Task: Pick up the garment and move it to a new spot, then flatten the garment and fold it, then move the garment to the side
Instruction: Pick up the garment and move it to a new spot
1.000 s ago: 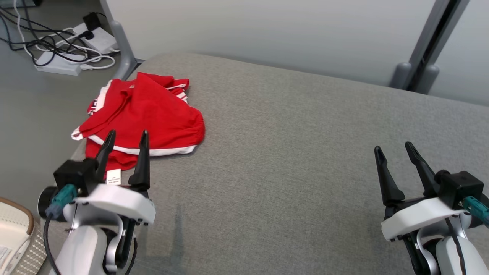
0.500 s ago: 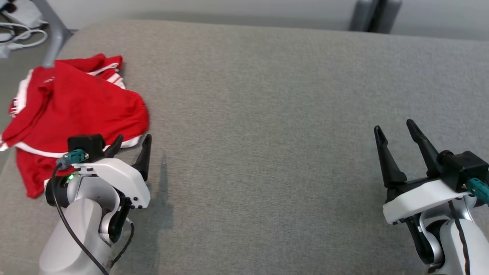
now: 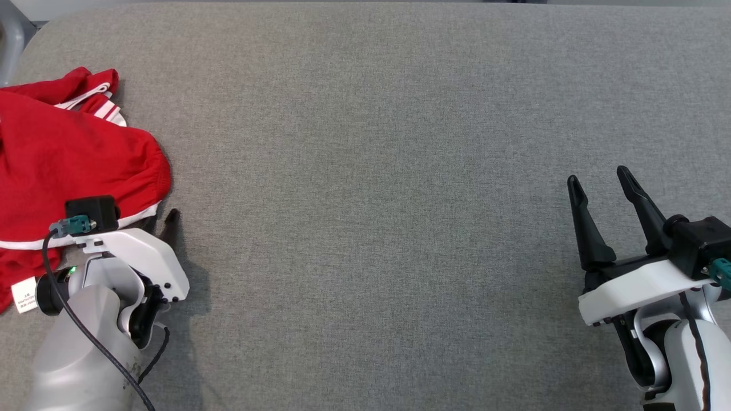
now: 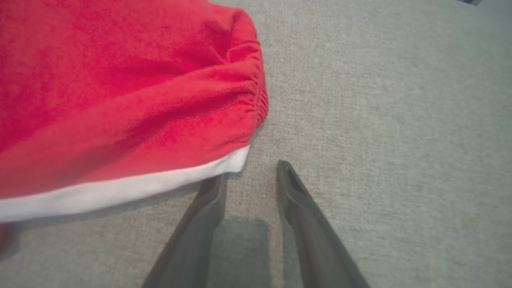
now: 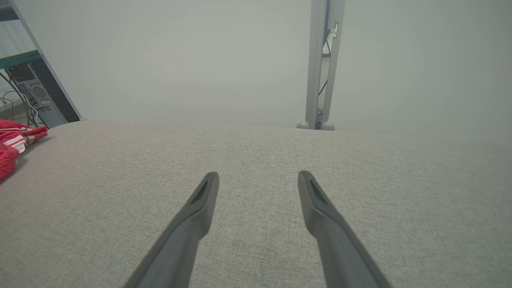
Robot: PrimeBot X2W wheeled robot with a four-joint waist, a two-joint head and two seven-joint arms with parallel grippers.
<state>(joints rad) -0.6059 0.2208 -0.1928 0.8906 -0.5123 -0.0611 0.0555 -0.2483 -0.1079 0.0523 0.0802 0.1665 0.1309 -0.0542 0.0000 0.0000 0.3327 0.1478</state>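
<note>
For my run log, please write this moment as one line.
stage: pre-grasp | left gripper: fingers apart at edge of red fabric garment with white hem | right gripper: open above grey fabric surface

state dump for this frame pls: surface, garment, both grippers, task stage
surface: grey fabric-covered table
garment: red garment with a white hem, bunched at the table's left edge, not lifted
left gripper: left gripper low at the hem's corner, fingers apart, one tip at the hem, nothing clamped
right gripper: right gripper open, holding nothing, over bare table far from the garment
stage: pick-up not yet done
</note>
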